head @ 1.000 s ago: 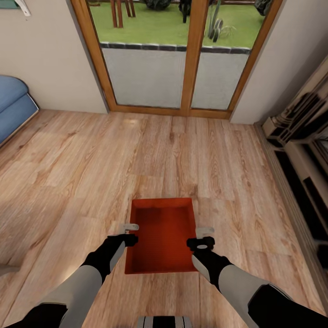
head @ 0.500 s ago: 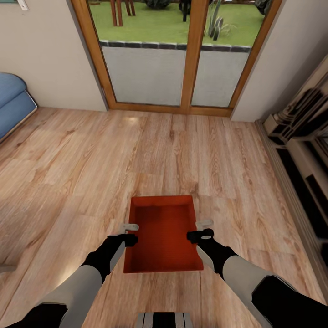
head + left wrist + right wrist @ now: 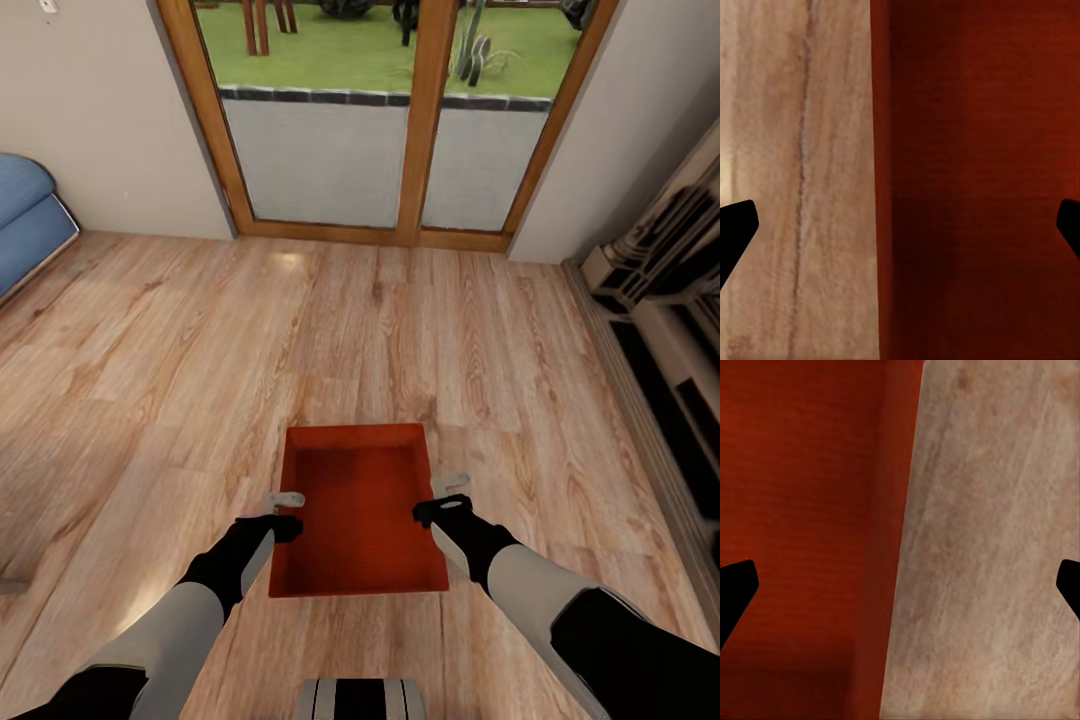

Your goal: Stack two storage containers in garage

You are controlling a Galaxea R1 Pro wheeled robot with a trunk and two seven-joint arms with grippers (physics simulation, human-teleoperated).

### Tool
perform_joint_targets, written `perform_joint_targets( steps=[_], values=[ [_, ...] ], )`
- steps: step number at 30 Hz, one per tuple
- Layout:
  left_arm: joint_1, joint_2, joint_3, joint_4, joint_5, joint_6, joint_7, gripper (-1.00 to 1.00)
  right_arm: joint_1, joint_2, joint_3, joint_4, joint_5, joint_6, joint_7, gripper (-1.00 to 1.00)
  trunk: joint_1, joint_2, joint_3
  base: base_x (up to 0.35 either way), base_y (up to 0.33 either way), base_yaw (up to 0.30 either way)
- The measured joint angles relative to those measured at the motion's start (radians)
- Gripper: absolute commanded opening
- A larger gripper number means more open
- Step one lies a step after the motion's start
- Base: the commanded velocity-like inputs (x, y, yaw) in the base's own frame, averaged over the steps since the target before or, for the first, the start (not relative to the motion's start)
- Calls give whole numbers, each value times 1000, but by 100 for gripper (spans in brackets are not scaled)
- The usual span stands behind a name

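1. Head view: one storage container (image 3: 358,510) sits between my left gripper (image 3: 283,511) and right gripper (image 3: 449,497), over light wood-plank flooring (image 3: 150,400), long axis pointing away from me.
2. Both grippers have fingers apart, each straddling a side wall; seemingly unclamped.
3. Both arms look equally near.
4. No readable writing.
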Motion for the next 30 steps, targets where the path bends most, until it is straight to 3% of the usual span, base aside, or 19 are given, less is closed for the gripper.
perform_joint_targets(
  steps=[7, 12, 20, 27, 30],
  values=[
    [-1, -1, 1, -1, -1, -6, 1, 100, -5, 2, 0, 0, 0, 5, -1, 100, 0, 0, 0, 0, 0, 0],
    [0, 1, -1, -1, -1, -7, 1, 100, -5, 2, 0, 0, 0, 8, -4, 100, 19, -35, -16, 0, 0, 0],
    [0, 2, -2, -1, -1, -12, 1, 100, -5, 7, -2, 0, -4, 4, -5, 100, 19, -35, -16, 0, 0, 0],
    [0, 2, -2, -1, -1, -12, 1, 100, -5, 10, -6, 0, -18, -12, -15, 100, 19, -35, -16, 0, 0, 0],
    [0, 2, -2, -1, -1, -12, 1, 100, -5, 8, -6, 0, -42, -19, -34, 100, 19, -35, -16, 0, 0, 0]
  ],
)
